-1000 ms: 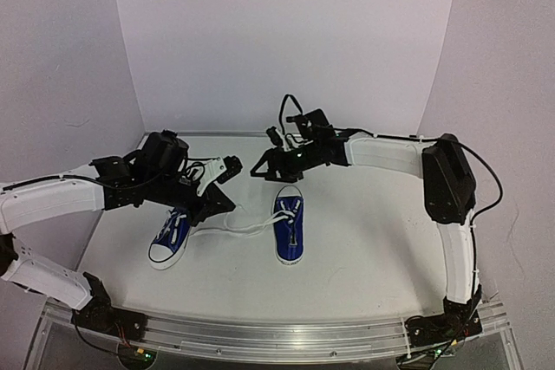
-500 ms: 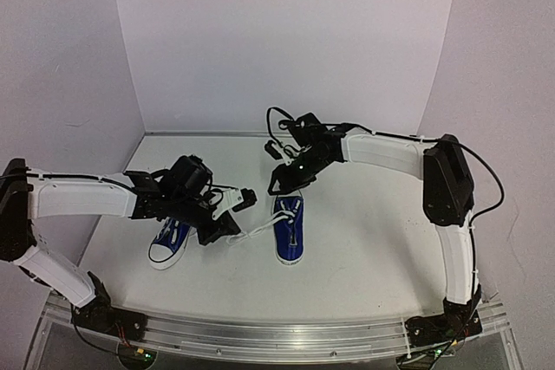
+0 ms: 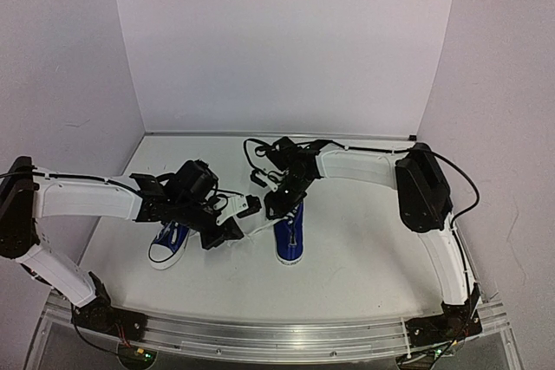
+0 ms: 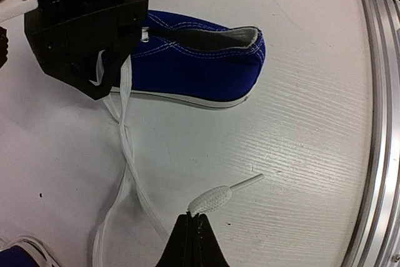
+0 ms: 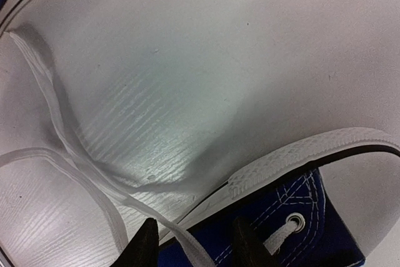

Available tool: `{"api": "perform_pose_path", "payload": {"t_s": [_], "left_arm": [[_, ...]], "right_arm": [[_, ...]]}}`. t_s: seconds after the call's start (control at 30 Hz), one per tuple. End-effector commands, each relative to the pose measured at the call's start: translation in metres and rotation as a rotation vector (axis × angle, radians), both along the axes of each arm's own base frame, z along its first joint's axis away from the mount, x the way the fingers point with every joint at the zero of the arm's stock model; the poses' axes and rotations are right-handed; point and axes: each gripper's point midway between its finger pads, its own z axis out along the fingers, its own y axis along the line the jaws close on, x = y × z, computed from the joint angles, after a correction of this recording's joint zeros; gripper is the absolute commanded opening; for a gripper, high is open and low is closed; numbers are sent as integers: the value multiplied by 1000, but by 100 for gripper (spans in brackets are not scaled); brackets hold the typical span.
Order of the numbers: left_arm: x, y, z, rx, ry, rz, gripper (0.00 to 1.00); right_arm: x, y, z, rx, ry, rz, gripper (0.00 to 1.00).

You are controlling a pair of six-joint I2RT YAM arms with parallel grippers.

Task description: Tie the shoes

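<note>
Left wrist view: left claw (image 4: 194, 218) pinches a lace end (image 4: 210, 199) by its very tip; a tug could slip it. Right claw (image 5: 195, 241) stands part-spread, a lace (image 5: 106, 192) seemingly between, shoe (image 5: 300, 217) just beside.

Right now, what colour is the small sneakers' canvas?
Blue, white-stitched; the canvas sneaker in the left wrist view shows it best.

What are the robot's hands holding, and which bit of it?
The left gripper pinches a white lace end, just behind its tip. The right gripper holds nothing yet; its open jaws straddle another lace strand.
</note>
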Motion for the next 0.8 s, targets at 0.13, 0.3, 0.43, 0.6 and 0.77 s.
{"api": "perform_pose_path", "payload": {"t_s": [0.13, 0.3, 0.43, 0.6, 0.77], "left_arm": [[8, -11, 12, -40, -45, -9, 0], [9, -12, 9, -32, -38, -10, 0], [14, -11, 8, -24, -51, 7, 0], [30, -7, 2, -13, -31, 82, 0], [55, -3, 2, -81, -7, 158, 0]], "right_arm": [[-8, -4, 2, -89, -55, 58, 45], [-11, -5, 16, -83, -77, 81, 48], [-10, -11, 14, -138, -109, 98, 42], [-9, -15, 14, -158, -124, 98, 28], [-9, -10, 32, -104, -146, 96, 13]]}}
